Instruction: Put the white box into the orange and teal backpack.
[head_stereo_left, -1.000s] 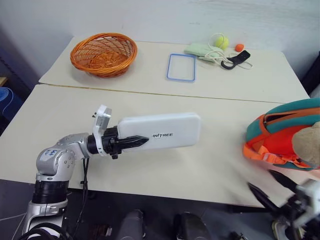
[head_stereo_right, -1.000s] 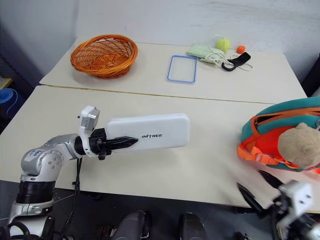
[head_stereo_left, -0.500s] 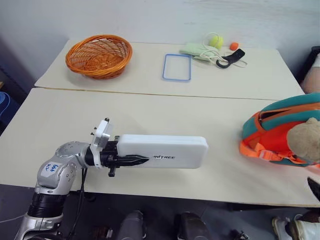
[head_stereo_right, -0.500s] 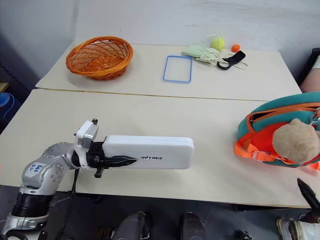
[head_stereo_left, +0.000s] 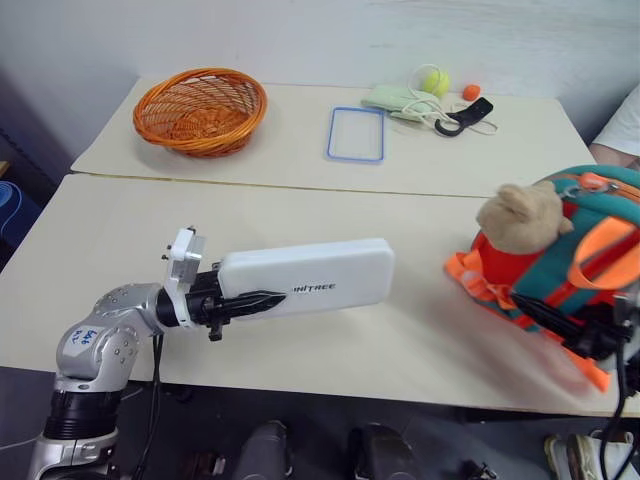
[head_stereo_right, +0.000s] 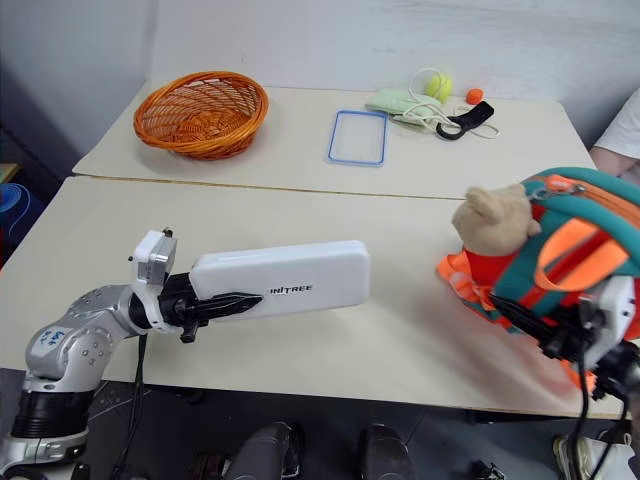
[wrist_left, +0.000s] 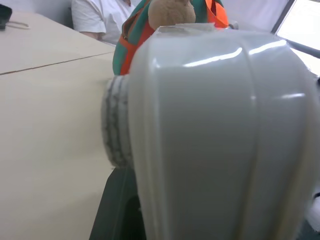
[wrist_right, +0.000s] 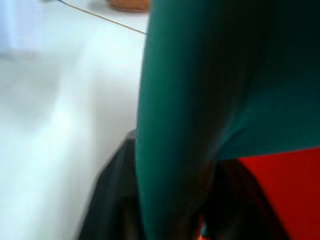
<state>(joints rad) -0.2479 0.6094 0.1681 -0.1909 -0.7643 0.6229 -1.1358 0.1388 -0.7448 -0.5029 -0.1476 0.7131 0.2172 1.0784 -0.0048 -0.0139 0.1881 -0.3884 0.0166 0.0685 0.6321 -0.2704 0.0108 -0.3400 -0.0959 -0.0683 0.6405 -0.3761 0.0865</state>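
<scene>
While the left gripper (head_stereo_left: 250, 302) clamps one end of the white box (head_stereo_left: 305, 279) above the near table (head_stereo_left: 120, 230), the right gripper (head_stereo_left: 560, 325) at 3 o'clock is closing on the orange and teal backpack (head_stereo_left: 555, 265), fingers not yet shut on fabric.

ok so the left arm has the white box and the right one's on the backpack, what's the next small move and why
Probably the right gripper should tip the orange and teal backpack so its top faces the white box. The left gripper holds the box by one end, level above the table, its free end pointing at the backpack. The plush toy faces the box, and no opening shows there yet.
</scene>
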